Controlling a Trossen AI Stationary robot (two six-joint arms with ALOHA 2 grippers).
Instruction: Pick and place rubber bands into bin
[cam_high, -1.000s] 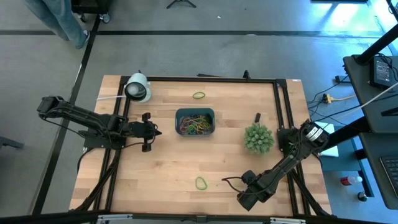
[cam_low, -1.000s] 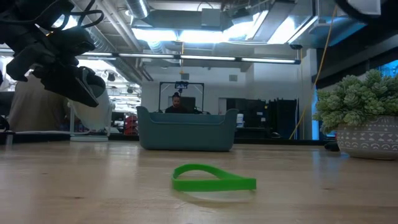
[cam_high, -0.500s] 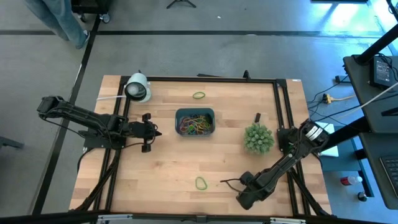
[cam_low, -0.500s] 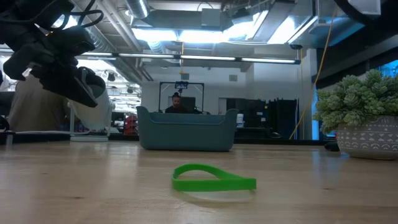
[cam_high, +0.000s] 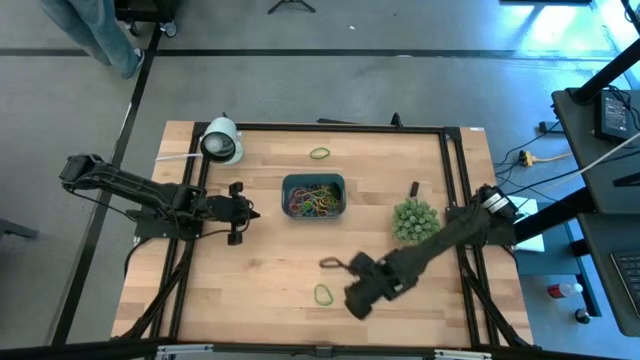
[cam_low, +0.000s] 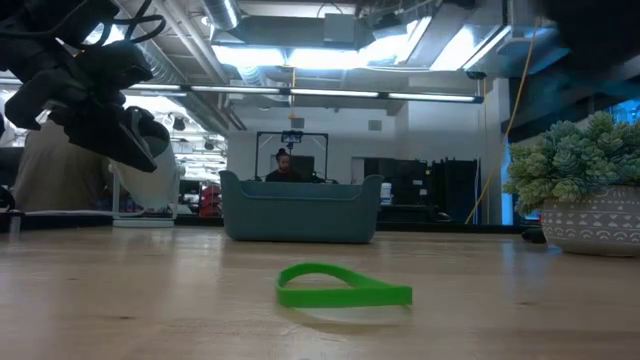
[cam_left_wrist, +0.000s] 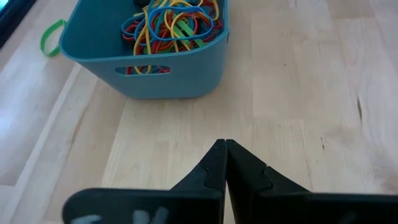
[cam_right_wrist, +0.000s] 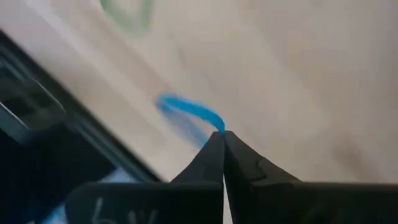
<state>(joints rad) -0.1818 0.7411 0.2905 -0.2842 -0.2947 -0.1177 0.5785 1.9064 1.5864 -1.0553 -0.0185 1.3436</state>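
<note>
Right claw (cam_high: 331, 264) out over the middle of the desk (cam_high: 260, 280), fingers pinched together on a blue rubber band (cam_right_wrist: 189, 112), which dangles off the tips as a thin curved strip in the right wrist view; looks dark and tiny from above. Just below it on the wood, a green rubber band (cam_high: 324, 294) lying flat, long axis running roughly toward the front edge in the high view, but stretched sideways across the low view (cam_low: 345, 286), fat loop at its left end tapering to the right. Another green band (cam_high: 320, 153) sitting beyond the bin (cam_high: 314, 181) near the far edge, long axis side to side. Bin itself mid-desk, long side running left-right, stuffed with a tangle of red, yellow, blue and green bands (cam_left_wrist: 171, 25). Left claw (cam_high: 252, 211) parked just left of the bin, fingers pressed together, holding nothing, pointing at the bin. Spiky green plant (cam_high: 416, 221) to the right, white dome thing (cam_high: 221, 141) at the far left corner.
</note>
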